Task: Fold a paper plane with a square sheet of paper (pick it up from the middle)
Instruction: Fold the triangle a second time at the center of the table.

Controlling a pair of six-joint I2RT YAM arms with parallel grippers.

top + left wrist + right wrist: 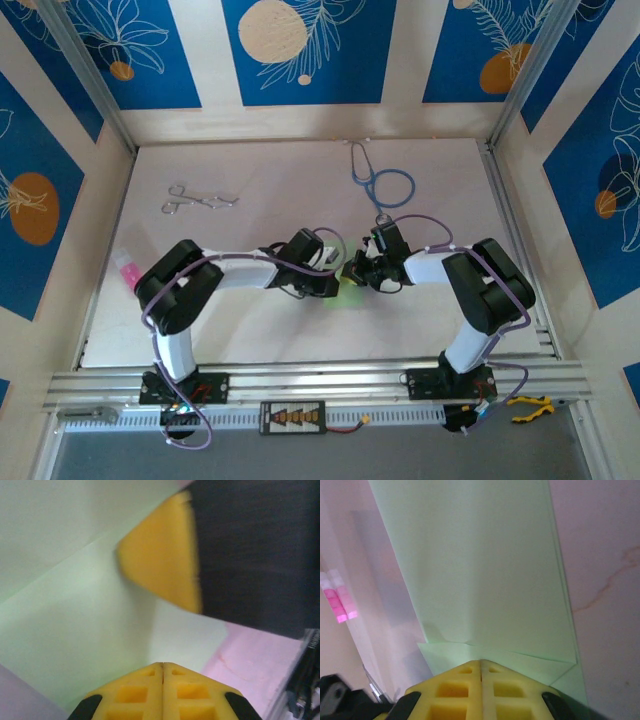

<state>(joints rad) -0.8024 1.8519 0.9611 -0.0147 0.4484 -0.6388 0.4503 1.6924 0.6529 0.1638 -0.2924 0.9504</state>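
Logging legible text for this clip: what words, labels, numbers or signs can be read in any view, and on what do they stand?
No text can be read in these views.
Black plate below the front rail: orange markings, too small to read.
Green paper: plain, no print.
Blue wall panels: leaf and circle patterns, no words.
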